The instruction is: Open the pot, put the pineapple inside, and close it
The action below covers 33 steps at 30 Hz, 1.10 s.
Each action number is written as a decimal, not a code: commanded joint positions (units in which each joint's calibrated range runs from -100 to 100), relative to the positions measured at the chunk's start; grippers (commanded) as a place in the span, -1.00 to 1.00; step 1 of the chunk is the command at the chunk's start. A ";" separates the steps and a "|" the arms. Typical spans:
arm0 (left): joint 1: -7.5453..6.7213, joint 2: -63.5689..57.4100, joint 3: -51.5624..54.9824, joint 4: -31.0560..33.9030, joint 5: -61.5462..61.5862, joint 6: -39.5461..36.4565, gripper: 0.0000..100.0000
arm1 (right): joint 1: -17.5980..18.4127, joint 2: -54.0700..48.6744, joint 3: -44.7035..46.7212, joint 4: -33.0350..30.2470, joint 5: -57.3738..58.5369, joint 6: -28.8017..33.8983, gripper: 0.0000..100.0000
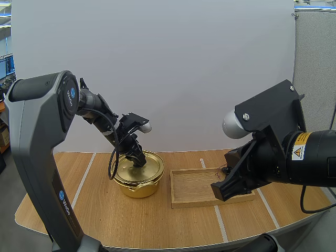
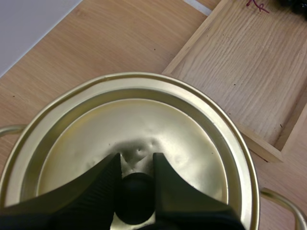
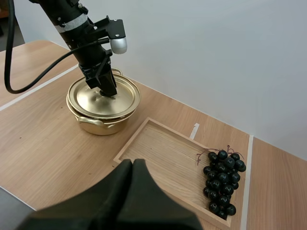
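Left end effector (image 2: 135,165) is narrowed onto the black knob (image 2: 135,196), pinching it at the fingertips. The lid (image 2: 144,120) is held slightly raised and askew over the gold pot (image 1: 139,185), toward the desk's (image 1: 105,215) far edge. So shallow a pinch could slip on lifting, or drag the pot. No pineapple shows, only grapes (image 3: 220,182) at the tray's (image 3: 158,148) far end. Right end effector (image 3: 133,165) hovers, fingers together, empty.
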<state>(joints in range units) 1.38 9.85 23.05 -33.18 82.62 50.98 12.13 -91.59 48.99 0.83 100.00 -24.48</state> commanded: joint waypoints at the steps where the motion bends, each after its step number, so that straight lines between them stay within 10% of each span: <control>1: 0.04 0.77 0.48 -0.73 0.21 0.15 -1.00 | -0.22 -0.45 0.24 -0.35 0.00 -0.10 -1.00; 20: 0.04 0.77 0.48 -0.42 6.19 -0.08 -0.95 | -0.22 -0.45 0.24 -0.35 0.00 -0.10 -1.00; 23: 0.04 0.59 0.48 -0.42 6.19 -0.08 -0.42 | -0.22 -0.45 0.24 -0.35 0.00 -0.10 -1.00; 27: 0.04 -0.88 0.48 -0.42 6.19 -0.08 1.00 | -0.22 -0.45 0.24 -0.35 0.00 -0.10 -1.00; 33: 0.04 -5.72 0.48 -0.42 6.74 -0.28 1.00 | -0.22 -0.45 0.24 -0.35 0.00 -0.10 -1.00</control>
<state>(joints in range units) 1.38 8.98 23.37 -33.40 87.68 50.98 12.13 -91.59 48.99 0.83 100.00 -24.48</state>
